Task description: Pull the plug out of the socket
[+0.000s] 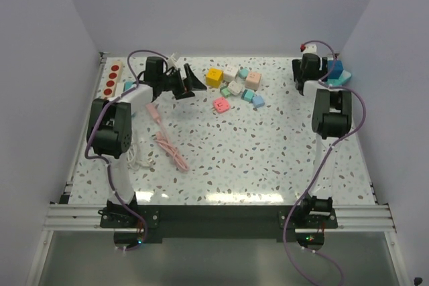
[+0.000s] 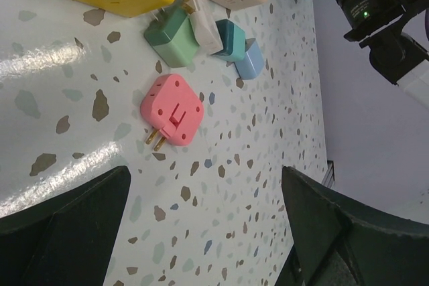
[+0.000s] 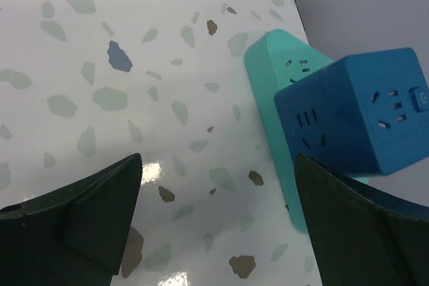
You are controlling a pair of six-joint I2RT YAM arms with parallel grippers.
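**Both tools open, blue plug seated in far right corner**

Right tool [image 3: 218, 162]: fingers spread wide, nothing between them. It hangs low over the tabletop [image 3: 100, 65], with the blue cube plug [image 3: 362, 108] off toward its right finger, not centred in the gap. Left tool [image 2: 204, 175]: also wide open and empty, over a loose pink adapter [image 2: 171, 110] well away from the job.

Risks, as judged:
- The teal socket [image 3: 275, 65] lies loose, so a straight pull may lift or drag it along with the plug unless something pins it.
- Closing from this offset could catch the socket's edge or only a corner of the cube.
- Smooth, broad faces; a shallow grip may slip.

Plug: deep blue, rounded cube, outlet holes on its faces, sitting on the paler teal base.
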